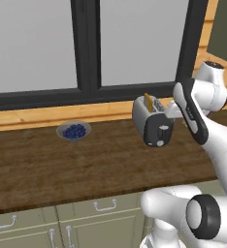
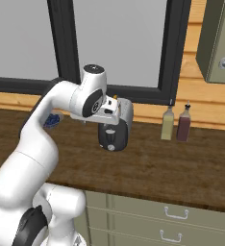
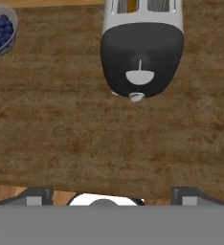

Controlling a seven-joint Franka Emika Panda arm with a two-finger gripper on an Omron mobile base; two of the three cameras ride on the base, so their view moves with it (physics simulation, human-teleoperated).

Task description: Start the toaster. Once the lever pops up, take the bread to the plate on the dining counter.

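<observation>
A white toaster (image 1: 152,125) with a dark front stands on the dark wood worktop (image 1: 62,164) under the window. The bread (image 1: 148,102), a tan-yellow slice, sticks up out of its left slot; its top edge (image 3: 131,5) also shows in the hand view. On the dark front sit a pale lever (image 3: 139,76) and a small knob (image 3: 137,97) below it. My gripper (image 3: 112,195) hovers above and in front of the toaster, open, its fingertips (image 3: 37,194) wide apart with nothing between them. The plate and the dining counter are out of view.
A small grey bowl of blueberries (image 1: 73,131) stands left of the toaster. Two bottles (image 2: 168,123) (image 2: 183,123) stand by the wall to its right. Olive-grey drawers (image 2: 174,214) run below the worktop, and a wall cabinet (image 2: 220,38) hangs at upper right.
</observation>
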